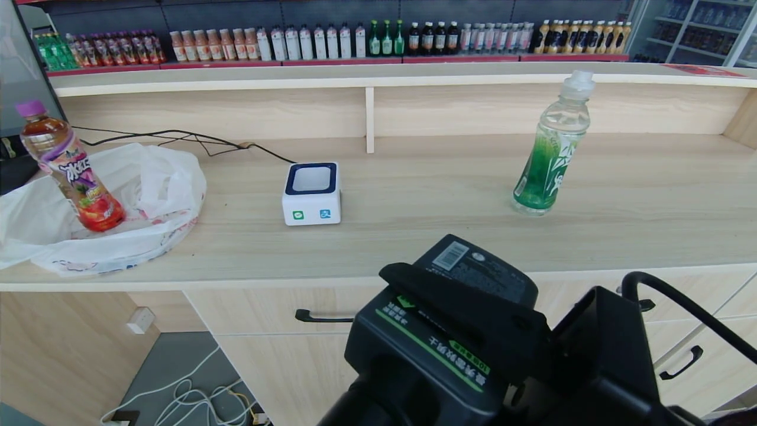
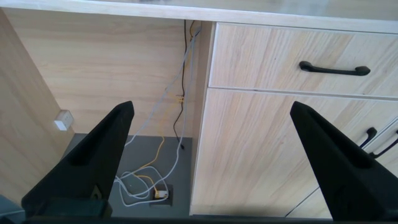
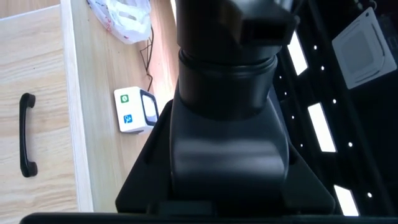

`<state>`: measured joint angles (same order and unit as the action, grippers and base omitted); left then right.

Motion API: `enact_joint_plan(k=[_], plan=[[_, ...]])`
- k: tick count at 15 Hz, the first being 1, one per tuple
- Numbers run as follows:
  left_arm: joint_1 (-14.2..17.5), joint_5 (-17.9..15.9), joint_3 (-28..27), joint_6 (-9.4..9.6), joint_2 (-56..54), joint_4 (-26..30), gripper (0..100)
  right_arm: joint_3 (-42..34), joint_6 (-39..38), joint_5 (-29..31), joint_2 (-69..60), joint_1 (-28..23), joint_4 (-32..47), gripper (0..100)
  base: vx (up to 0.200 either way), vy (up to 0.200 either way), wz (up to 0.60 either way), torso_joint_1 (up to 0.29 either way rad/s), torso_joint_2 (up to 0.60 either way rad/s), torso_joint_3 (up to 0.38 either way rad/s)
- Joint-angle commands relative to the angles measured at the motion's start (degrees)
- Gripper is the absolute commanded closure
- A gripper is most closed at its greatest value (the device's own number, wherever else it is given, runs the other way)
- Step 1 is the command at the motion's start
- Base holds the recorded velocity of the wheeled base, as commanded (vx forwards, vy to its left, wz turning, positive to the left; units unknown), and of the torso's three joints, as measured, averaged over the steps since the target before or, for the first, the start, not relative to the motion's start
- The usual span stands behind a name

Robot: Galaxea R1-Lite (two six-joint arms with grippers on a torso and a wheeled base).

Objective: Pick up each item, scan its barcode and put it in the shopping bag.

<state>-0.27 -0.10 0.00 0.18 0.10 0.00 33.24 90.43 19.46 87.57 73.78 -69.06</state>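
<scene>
Right arm is up in the lower middle of the head view, in front of the desk (image 1: 426, 195) edge, and the right pincer (image 1: 467, 307) is clamped around a black bottle (image 1: 414, 349). The bottle is tipped over, its white barcode (image 1: 449, 255) facing up. A green stripe with pale print runs along its side. In the right wrist view the black bottle (image 3: 224, 124) looms large, with the scanner (image 3: 138, 111) beyond it on the desk.

Left arm is held up in front of the desk. The left pincer (image 2: 211, 107) is spread wide with nothing in it, pointed at the cabinet front near a drawer handle (image 2: 334, 68).

On the desk, the white scanner (image 1: 311, 193) sits centre frame, showing a green and a blue icon. At far left the white bag (image 1: 159, 177) lies slumped, and a red bottle (image 1: 74, 168) with a purple cap and a busy label stands on it. On the right a green bottle (image 1: 550, 148) with a white cap and white characters on a green label stands alone, well apart.
</scene>
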Motion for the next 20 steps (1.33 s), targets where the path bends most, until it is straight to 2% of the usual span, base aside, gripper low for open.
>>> enact_joint_plan(k=[1, 5, 10, 13, 17, 18, 20], plan=[[0.0, 0.0, 0.0, -0.01, 0.0, 0.0, 0, 0.4, 0.0, 0.1, 0.5, 0.1, -0.1, 100, 0.0, 0.0, 0.0, 0.0, 0.0, 0.0], [0.0, 0.0, 0.0, -0.01, 0.0, 0.0, 0, 1.8, -0.3, 0.8, 0.7, 1.4, -0.1, 100, 0.0, 0.0, 0.0, 0.0, 0.0, 0.0], [0.1, 0.0, 0.0, -0.01, 0.0, 0.0, 0, 2.4, -6.1, 1.6, 0.9, 2.3, -0.1, 100, 0.0, 0.0, 0.0, 0.0, 0.0, 0.0], [0.1, 0.0, 0.0, -0.01, 0.0, 0.0, 0, -0.3, -16.1, 1.7, 0.9, 0.3, -0.6, 100, 0.0, 0.0, 0.0, 0.0, 0.0, 0.0], [0.1, 0.0, 0.0, -0.01, 0.0, 0.0, 0, -6.1, -28.5, 1.6, 1.8, -3.8, -16.9, 100, 0.0, 0.0, 0.0, 0.0, 0.0, 0.0], [0.1, 0.0, 0.0, -0.01, 0.0, 0.0, 0, -8.3, -34.1, 1.7, 2.1, -5.1, -20.2, 100, 0.0, 0.0, 0.0, 0.0, 0.0, 0.0], [0.1, 0.0, 0.0, -0.01, 0.0, 0.0, 0, -10.3, -43.2, 1.5, 2.2, -7.9, -20.9, 100, 0.0, 0.0, 0.0, 0.0, 0.0, 0.0]])
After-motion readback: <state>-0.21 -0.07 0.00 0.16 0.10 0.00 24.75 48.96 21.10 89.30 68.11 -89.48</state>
